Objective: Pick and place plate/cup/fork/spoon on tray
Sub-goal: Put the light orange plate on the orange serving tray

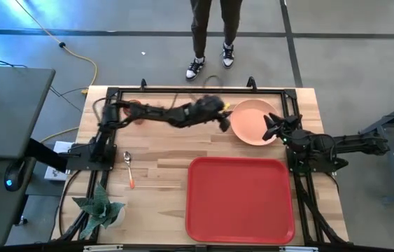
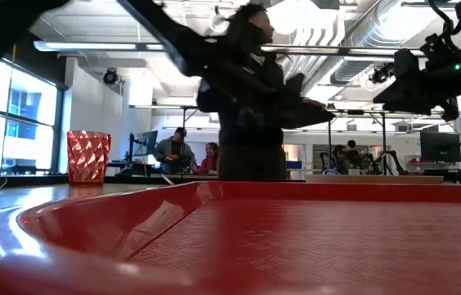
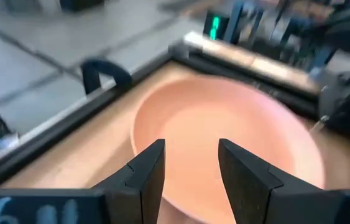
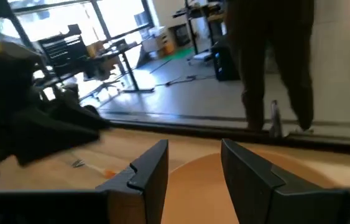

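Part of a printed number shows on the left gripper. On the table's (image 1: pixel 162 157) left lie a green plant (image 1: pixel 99 206) and the spoon (image 1: pixel 129 166), bowl toward the far side. The cup (image 2: pixel 88 156) stands upright near the far left corner. The left gripper (image 1: pixel 224 124) reaches across to the near-left edge of the plate (image 1: pixel 251 120), its fingers (image 3: pixel 147 177) parted with nothing between them. The fork (image 4: pixel 91 167) lies on the wood left of the plate. The tray (image 1: pixel 240 199), bare, sits in front of the plate. The right gripper (image 1: pixel 270 127) hovers at the plate's right rim, likewise open and empty. A person's legs (image 1: pixel 212 31) stand on the grey floor behind the table; the room beyond holds desks and monitors.
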